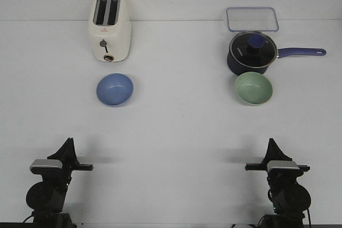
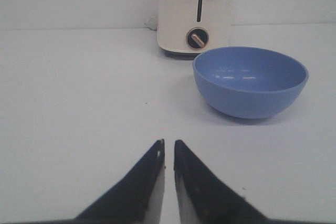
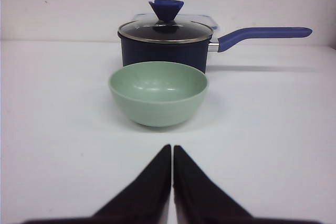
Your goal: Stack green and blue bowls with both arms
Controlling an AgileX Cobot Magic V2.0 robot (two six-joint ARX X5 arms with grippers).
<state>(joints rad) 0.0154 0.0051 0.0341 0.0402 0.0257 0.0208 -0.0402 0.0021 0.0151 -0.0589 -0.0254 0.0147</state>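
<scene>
Front view: you see the blue bowl at 10 o'clock on the table, just before the toaster. The green bowl sits at 2 o'clock, against the navy saucepan; a clear container lies behind.

Left wrist view: left gripper fingers nearly together, empty.

Right wrist view: right gripper fingers together, empty.

- Bowls: two, one blue bowl and one green bowl
- Toasters: one cream two-slot toaster
- Saucepans: one navy saucepan, glass lid fitted
- Clear rectangular containers: one
- Robot arms: two, left arm and right arm
</scene>
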